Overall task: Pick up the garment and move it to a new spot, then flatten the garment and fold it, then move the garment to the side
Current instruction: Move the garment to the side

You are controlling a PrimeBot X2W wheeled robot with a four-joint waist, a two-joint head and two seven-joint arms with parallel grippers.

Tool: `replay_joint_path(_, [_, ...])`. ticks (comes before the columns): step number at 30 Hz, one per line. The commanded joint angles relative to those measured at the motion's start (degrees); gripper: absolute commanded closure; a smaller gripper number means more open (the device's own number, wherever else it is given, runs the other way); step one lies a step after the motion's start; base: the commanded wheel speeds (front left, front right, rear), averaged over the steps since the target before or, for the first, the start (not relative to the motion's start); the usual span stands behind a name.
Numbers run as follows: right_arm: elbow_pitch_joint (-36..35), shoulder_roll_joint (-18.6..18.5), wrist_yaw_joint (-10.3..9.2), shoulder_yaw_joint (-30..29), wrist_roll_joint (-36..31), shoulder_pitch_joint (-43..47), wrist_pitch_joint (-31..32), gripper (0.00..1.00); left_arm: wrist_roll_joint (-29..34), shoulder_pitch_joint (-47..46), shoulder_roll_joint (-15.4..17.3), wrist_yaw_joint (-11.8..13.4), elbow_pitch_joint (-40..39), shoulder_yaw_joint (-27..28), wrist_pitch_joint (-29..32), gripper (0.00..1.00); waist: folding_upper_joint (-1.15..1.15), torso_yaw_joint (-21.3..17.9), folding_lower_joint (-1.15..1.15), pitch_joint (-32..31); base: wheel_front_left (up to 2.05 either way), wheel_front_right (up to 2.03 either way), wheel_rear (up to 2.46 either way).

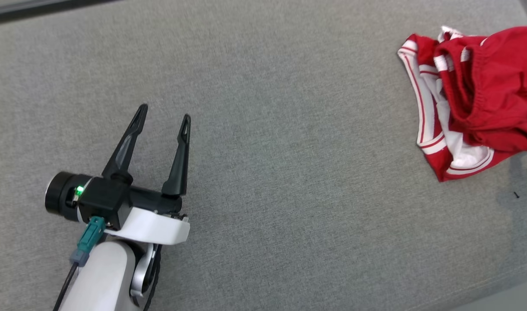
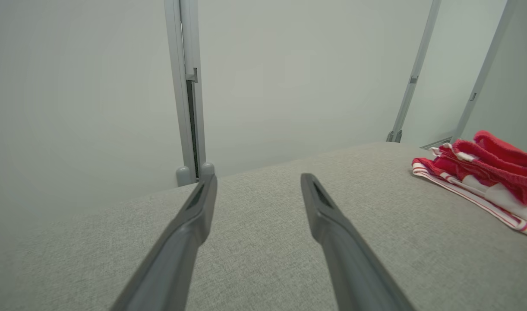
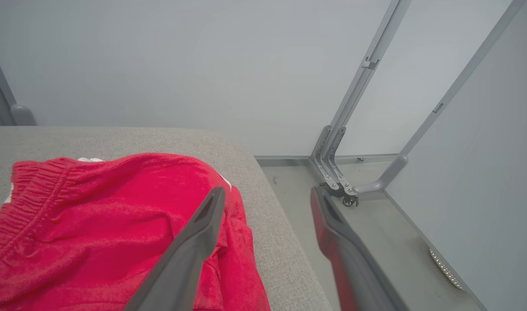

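**Red garment lies loosely folded, both grippers wide open and empty**

The garment (image 1: 492, 95) is red with white striped trim and a gathered elastic band. It lies in a loosely folded stack on the grey fabric surface (image 1: 289, 172), not spread flat, and its right part is cut off by the edge of the head view. In the right wrist view the garment (image 3: 116, 224) sits close to the surface's (image 3: 116, 138) right-hand edge, with a strip of bare grey fabric between the garment and the drop to the floor (image 3: 298, 181).

The left gripper (image 1: 164, 112) is well to the left of the garment and nearer the robot. Its two dark fingers are spread wide with nothing between them. In its own wrist view the left gripper (image 2: 258, 181) points across bare surface (image 2: 254, 259), and the garment (image 2: 483, 168) lies off to the right, well clear of both fingers.

The right gripper (image 3: 268, 194) is at the garment's right side, its jaws standing wide apart with nothing held. One finger shows in front of the red cloth, but whether it touches cannot be told. The other finger shows beyond the garment, against the floor, and carries a red sheen.

A metal frame bracket (image 3: 332, 172) stands on the floor past the garment, against the pale wall (image 3: 203, 65)
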Motion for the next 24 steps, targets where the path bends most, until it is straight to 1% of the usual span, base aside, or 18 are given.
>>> replay_joint_path(1, [-2.31,0.29,-0.02,-2.54,-1.56,2.87,-0.04,0.00,-0.36,0.97,-0.01,0.51,0.28,0.40,-0.41,0.00,0.00,0.45,0.00,-3.00,0.00,0.00,0.00])
replay_joint_path(4, [-9.81,3.00,-0.03,-9.99,-5.33,9.13,-0.04,0.00,-0.94,2.81,-0.09,1.17,0.91,0.83,-0.76,0.00,0.00,1.44,0.00,-5.12,0.00,0.00,0.00])
replay_joint_path(6, [-14.97,6.57,-0.01,-13.67,-8.08,13.23,-0.01,0.00,-1.39,3.69,-0.27,1.52,1.05,1.09,-1.07,0.00,0.00,2.28,0.00,-6.13,0.00,0.00,0.00])
replay_joint_path(8, [-19.32,9.69,-0.03,-16.27,-10.71,16.44,-0.02,0.00,-1.83,4.40,-0.38,1.66,1.45,1.20,-1.09,0.00,0.00,3.56,0.00,-7.07,0.00,0.00,0.00])
replay_joint_path(11, [-24.75,15.00,-0.02,-18.48,-14.73,20.59,-0.01,0.00,-2.30,5.12,-0.69,1.74,2.17,1.19,-1.42,0.00,0.00,5.96,0.00,-8.46,0.00,0.00,0.00])
replay_joint_path(14, [-29.26,19.78,-0.02,-17.77,-18.00,23.27,0.67,0.00,-2.72,5.93,-1.12,2.16,3.03,1.40,-1.65,0.00,0.00,8.56,0.00,-9.63,0.00,0.00,0.00])
replay_joint_path(15, [-29.26,19.78,-0.02,-17.77,-18.00,23.27,0.67,0.00,-2.72,5.93,-1.12,2.16,3.03,1.40,-1.65,0.00,0.00,8.56,0.00,-9.63,0.00,0.00,0.00])
replay_joint_path(16, [-30.66,21.24,-0.02,-17.10,-18.66,24.02,1.19,0.00,-2.96,6.15,-1.30,2.41,3.24,1.63,-1.73,0.00,0.00,9.46,0.00,-9.99,0.00,0.00,0.00])
replay_joint_path(17, [-32.76,23.69,-0.02,-16.49,-20.15,25.29,2.18,0.00,-3.45,6.48,-1.51,2.99,3.68,2.26,-1.91,0.00,0.00,11.17,0.00,-10.70,0.00,0.00,0.00])
replay_joint_path(18, [-33.84,25.24,-0.02,-15.89,-20.41,25.89,2.60,0.00,-3.81,6.92,-1.59,3.25,3.84,2.65,-2.03,0.00,0.00,11.90,0.00,-11.09,0.00,0.00,0.00])
replay_joint_path(21, [-36.30,28.22,-0.03,-15.64,-22.19,27.56,3.50,0.00,-4.55,8.60,-1.47,4.41,4.32,4.41,-2.24,0.00,0.00,13.73,0.00,-12.28,0.00,0.00,0.00])
replay_joint_path(24, [-38.15,30.27,-0.03,-15.77,-23.60,29.71,4.24,0.00,-5.36,10.80,-1.18,5.54,4.15,6.35,-2.37,0.00,0.00,14.99,0.00,-13.71,0.00,0.00,0.00])
